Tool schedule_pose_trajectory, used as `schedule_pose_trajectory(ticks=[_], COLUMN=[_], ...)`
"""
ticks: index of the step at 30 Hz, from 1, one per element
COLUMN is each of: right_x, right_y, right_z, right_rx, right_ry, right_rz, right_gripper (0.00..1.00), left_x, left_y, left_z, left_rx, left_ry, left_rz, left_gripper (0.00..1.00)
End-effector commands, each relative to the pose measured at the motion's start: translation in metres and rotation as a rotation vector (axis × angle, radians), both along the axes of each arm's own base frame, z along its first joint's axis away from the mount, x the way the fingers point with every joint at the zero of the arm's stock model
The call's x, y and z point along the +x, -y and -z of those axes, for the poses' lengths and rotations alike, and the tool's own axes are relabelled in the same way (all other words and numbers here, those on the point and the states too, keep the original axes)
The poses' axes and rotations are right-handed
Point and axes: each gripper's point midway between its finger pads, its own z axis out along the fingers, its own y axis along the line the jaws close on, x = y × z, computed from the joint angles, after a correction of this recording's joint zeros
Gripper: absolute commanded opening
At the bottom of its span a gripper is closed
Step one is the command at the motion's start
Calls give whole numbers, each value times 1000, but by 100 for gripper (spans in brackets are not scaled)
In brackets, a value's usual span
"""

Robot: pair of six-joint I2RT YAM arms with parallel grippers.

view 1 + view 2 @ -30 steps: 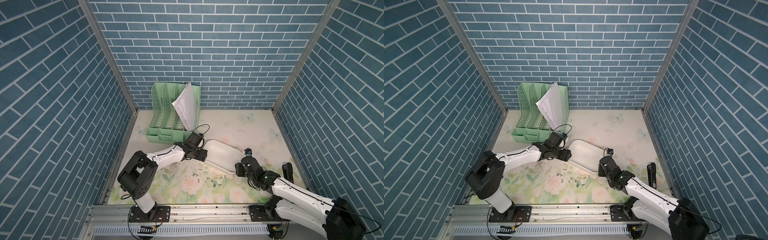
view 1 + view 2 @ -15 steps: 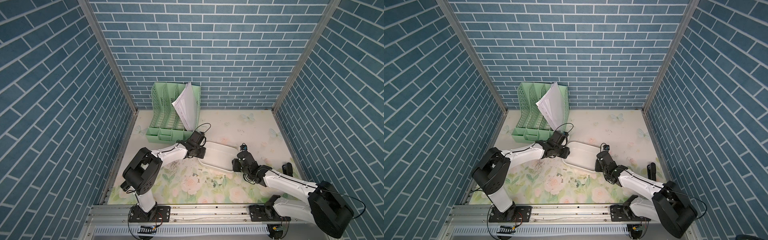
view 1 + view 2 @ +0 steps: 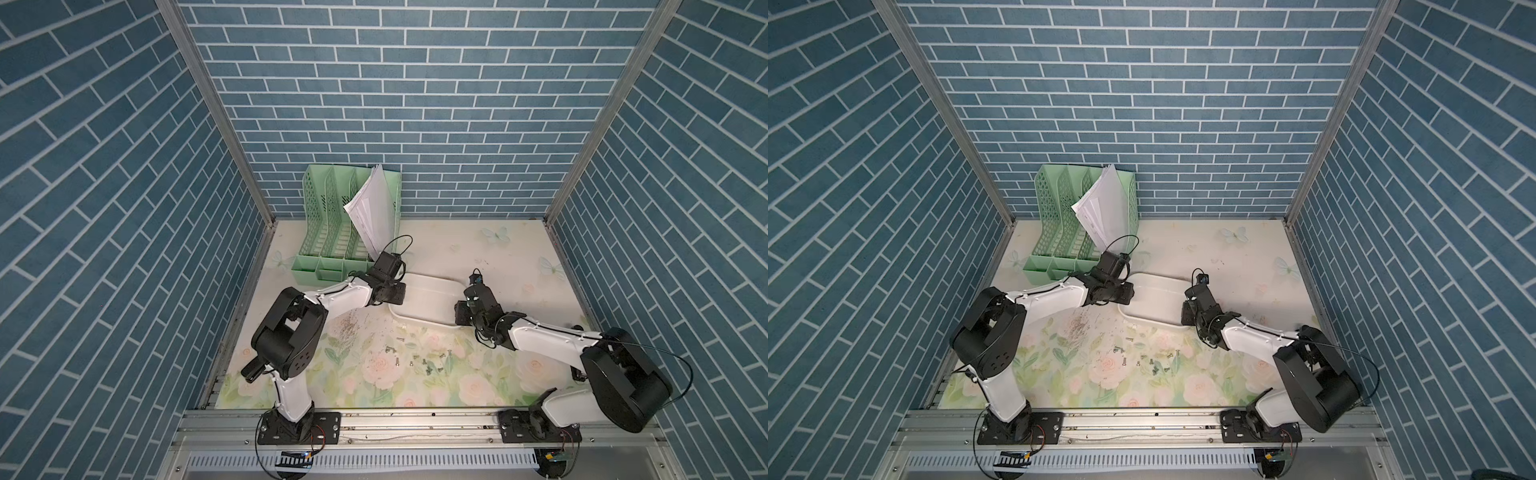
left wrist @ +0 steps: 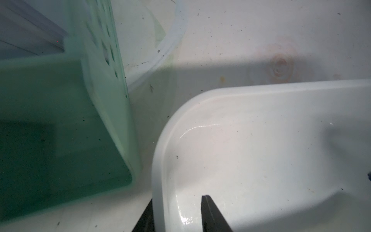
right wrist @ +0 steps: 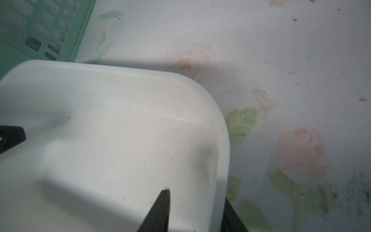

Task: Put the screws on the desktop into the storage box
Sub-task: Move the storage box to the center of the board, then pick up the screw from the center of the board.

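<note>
left gripper [image 4: 176,202] and right gripper [image 5: 196,195] had just clamped opposite end walls of the storage box [image 3: 428,299], moving it away from the screws [image 3: 424,361] scattered on the desktop [image 3: 498,257].

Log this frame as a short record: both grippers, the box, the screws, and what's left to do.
left gripper: shut on the storage box rim, at the end near the file rack
right gripper: shut on the rim at the opposite end
storage box: no screws seen inside
screws: loose on the desktop, nearer the robot than the box
status: none boxed yet
</note>
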Motion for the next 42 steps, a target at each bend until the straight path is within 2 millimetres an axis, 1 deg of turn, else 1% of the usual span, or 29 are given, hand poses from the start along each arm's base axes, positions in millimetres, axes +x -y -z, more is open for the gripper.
schedule_pose_trajectory(ticks=[1,6,8,9,12,16,20,24,27,30,34,36,39,42], right_x=[17,28,30,30,31,32,25,12,-2,-18,-38,-49,-64,-78], right_y=[-11,-13,-13,-13,-10,-6,1,11,16,21,24,24,19,11], right_z=[-13,-16,-17,-18,-23,-38,-58,-76,-84,-90,-90,-86,-77,-65], right_rx=[16,12,10,9,-1,-26,-41,-48,-36,-30,-43,-51,-51,-78], right_ry=[50,55,55,56,69,99,124,138,137,130,97,73,41,4], right_rz=[-28,-27,-28,-28,-28,-35,-44,-51,-68,-91,-125,-134,-157,-186], right_gripper=[39,40,42,45,54,65,70,74,75,76,75,74,70,67], left_x=[14,28,32,32,32,32,31,21,10,-1,-15,-23,-35,-46], left_y=[4,3,2,1,-1,-5,-10,-7,-1,-3,-15,-23,-34,-49], left_z=[-5,-8,-10,-10,-12,-20,-40,-60,-71,-81,-93,-99,-106,-105], left_rx=[-15,-19,-18,-17,-19,-19,-21,-73,-134,-161,-152,-139,-124,-84], left_ry=[21,33,34,34,34,50,79,86,76,70,80,86,101,107], left_rz=[11,-3,-4,-5,-9,-21,-28,-7,20,24,12,-3,-1,-27], left_gripper=[38,40,43,46,61,82,99,100,100,100,100,100,100,100])
